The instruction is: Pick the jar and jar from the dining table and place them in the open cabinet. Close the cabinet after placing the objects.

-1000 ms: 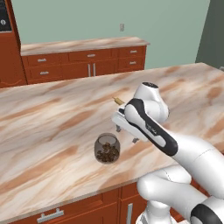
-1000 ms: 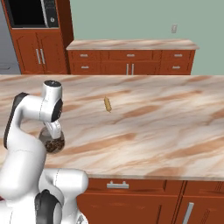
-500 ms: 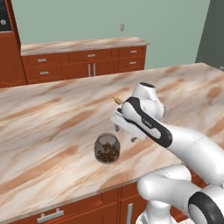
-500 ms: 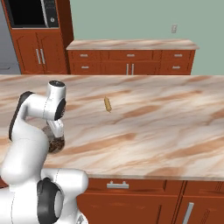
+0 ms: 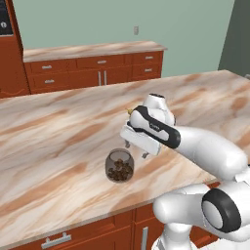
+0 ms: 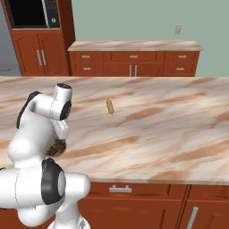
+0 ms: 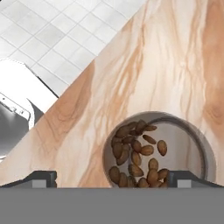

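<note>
A rounded glass jar (image 5: 119, 166) with brown nut-like pieces stands on the marble dining table (image 5: 49, 132) near its front edge. My gripper (image 5: 136, 150) hangs open just above and right of the jar, pointing down. In the hand view I look into the jar (image 7: 158, 148) from above. It sits off-centre beneath the right fingertip of the gripper (image 7: 113, 178), reaching out past it, and apart from both fingertips. In the right base view my arm covers most of the jar (image 6: 57, 147). No open cabinet is in view.
A small tan stick-like item (image 6: 109, 106) lies further back on the table (image 6: 170, 125). Low drawer units (image 5: 97, 73) line the far wall under a counter. A tall unit with a microwave (image 6: 33, 13) stands at the back left. The table's front edge (image 7: 65, 94) runs close by the jar.
My hand has edged slightly left and down toward the jar, and the arm's elbow has swung. The jar has stayed put and the jaws stay open.
</note>
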